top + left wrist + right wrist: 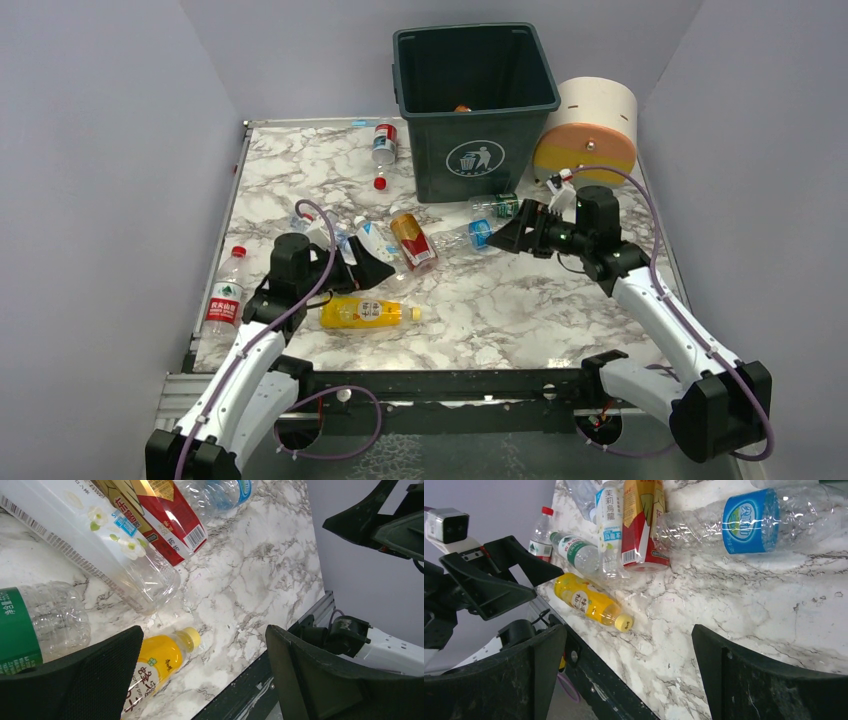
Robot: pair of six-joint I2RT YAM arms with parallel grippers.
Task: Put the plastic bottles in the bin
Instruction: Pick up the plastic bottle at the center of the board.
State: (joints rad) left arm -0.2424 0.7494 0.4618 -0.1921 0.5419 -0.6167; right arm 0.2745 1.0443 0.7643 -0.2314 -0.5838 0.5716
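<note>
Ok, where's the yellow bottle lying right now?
In the top view the yellow bottle lies on its side in the left half, close to the table's near edge, with the red-and-gold bottle just beyond it.

The right gripper (628,637) gapes wide over the marble table (734,605), holding nothing. A yellow bottle (586,601) lies by the table's near edge. Farther off, a red-and-gold bottle (642,525) touches a blue-labelled clear bottle (749,522).
</note>
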